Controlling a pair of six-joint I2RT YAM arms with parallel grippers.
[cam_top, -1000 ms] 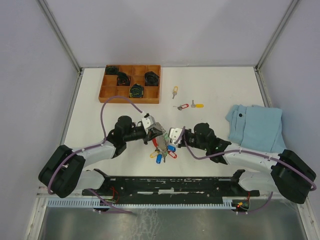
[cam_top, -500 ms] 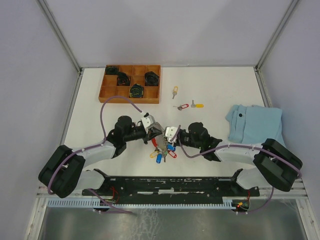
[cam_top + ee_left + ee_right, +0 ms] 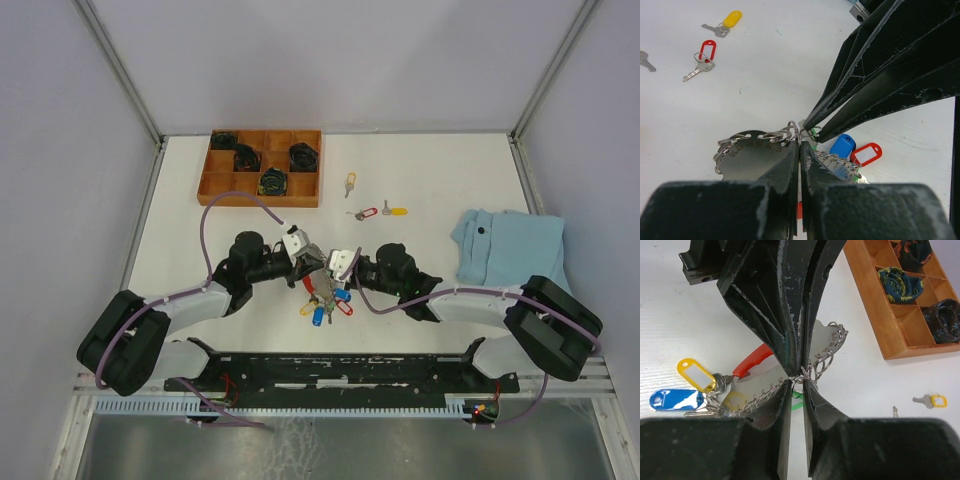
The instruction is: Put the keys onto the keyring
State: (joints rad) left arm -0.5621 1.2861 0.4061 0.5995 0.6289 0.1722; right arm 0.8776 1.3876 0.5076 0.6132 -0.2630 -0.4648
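The keyring (image 3: 322, 288) is a grey numbered metal plate (image 3: 747, 156) edged with small rings, with a red strap (image 3: 752, 360) and blue, yellow and red tags hanging below. My left gripper (image 3: 312, 264) is shut on the plate's edge (image 3: 800, 144). My right gripper (image 3: 336, 268) meets it tip to tip; its jaws stand a narrow gap apart and are closing around a small ring (image 3: 801, 379) that carries a green tag (image 3: 799, 402). Loose keys lie farther back: a yellow-tagged one (image 3: 349, 182), a red-tagged one (image 3: 364, 213) and another yellow-tagged one (image 3: 396, 211).
A wooden compartment tray (image 3: 305, 190) holding dark rolled items sits at the back left. A folded blue cloth (image 3: 510, 250) lies at the right. Both arms' forearms converge over the table's near middle.
My right arm has swung left and brought its gripper up against the left gripper's tips at the keyring. Its jaws have narrowed. The left arm has stayed still.
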